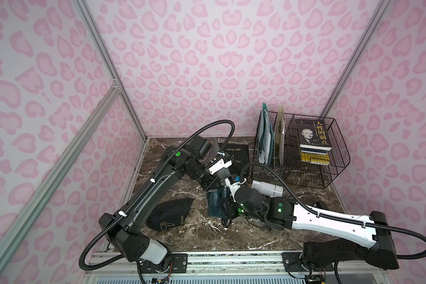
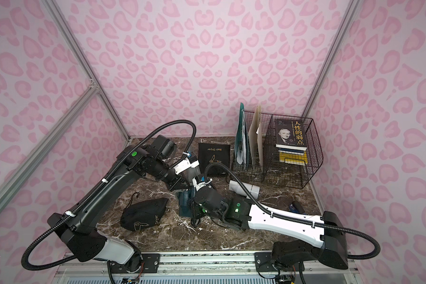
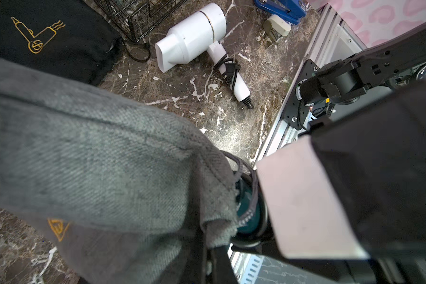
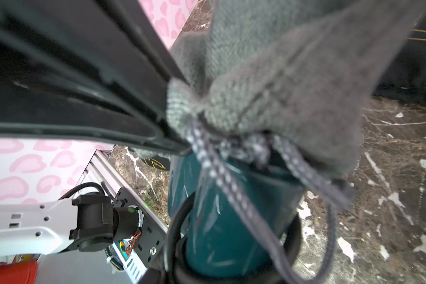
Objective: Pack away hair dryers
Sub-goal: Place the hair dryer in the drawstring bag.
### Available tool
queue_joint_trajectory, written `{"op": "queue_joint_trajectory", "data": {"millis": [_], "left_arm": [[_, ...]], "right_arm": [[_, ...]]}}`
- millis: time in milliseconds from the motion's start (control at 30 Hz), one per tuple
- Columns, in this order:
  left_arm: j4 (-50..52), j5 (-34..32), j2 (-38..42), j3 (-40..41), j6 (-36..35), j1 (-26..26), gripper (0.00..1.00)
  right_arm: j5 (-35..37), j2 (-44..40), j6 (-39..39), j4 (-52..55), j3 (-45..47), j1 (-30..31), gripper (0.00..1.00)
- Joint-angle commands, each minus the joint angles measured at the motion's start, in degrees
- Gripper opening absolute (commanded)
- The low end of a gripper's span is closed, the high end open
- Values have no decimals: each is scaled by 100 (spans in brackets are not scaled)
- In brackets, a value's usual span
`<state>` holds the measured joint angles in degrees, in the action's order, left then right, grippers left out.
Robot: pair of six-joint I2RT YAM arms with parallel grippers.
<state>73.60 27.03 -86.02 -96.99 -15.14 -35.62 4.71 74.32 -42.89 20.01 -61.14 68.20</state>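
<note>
1. The left gripper (image 4: pixel 180 115) is closed on the rim of the grey pouch (image 3: pixel 108 159). In the right wrist view, its two black fingers (image 4: pixel 143 127) pinch a fold of the grey weave next to the drawstring (image 4: pixel 231 196). In both top views this gripper sits just left of frame centre, above the table.

2. The right gripper (image 1: pixel 223 202) is clamped on the teal hair dryer (image 4: pixel 231 221). The dryer body hides most of its fingers. The hem of the grey pouch and the drawstring lie over one end of the dryer, and the rest of the barrel is outside the pouch. In both top views the teal hair dryer is at frame centre, directly below the left gripper and just left of the right wrist.

3. The white hair dryer (image 1: pixel 266 188) lies on its side on the marble table (image 1: pixel 256 236). It is right of frame centre, near the front edge of the wire rack (image 1: pixel 310 177) and apart from both grippers. The left wrist view shows a black cord wound round its handle.

4. A flat black pouch (image 1: pixel 236 153) printed "Hair Dryer" lies at the back of the table, above frame centre. A bulging black pouch (image 1: pixel 170 216) lies lower left of centre, beside the left arm.

5. The wire rack holds upright folders and a stack of books (image 1: pixel 314 145).
</note>
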Motion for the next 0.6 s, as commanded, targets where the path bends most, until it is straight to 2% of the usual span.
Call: {"op": "queue_joint_trajectory", "data": {"millis": [0,267,567], "left_arm": [[32,173,62,-23,-103,-51,2],[119,596,96,-213,-154,-64,2],[136,751,57,-100,-238,-120,2]], "right_arm": [[-366,-75,3,-866,161,-134,0],[-694,-32,10,-1063,305,-230,0],[-902,-195,-50,-1338,525,-377,0]]}}
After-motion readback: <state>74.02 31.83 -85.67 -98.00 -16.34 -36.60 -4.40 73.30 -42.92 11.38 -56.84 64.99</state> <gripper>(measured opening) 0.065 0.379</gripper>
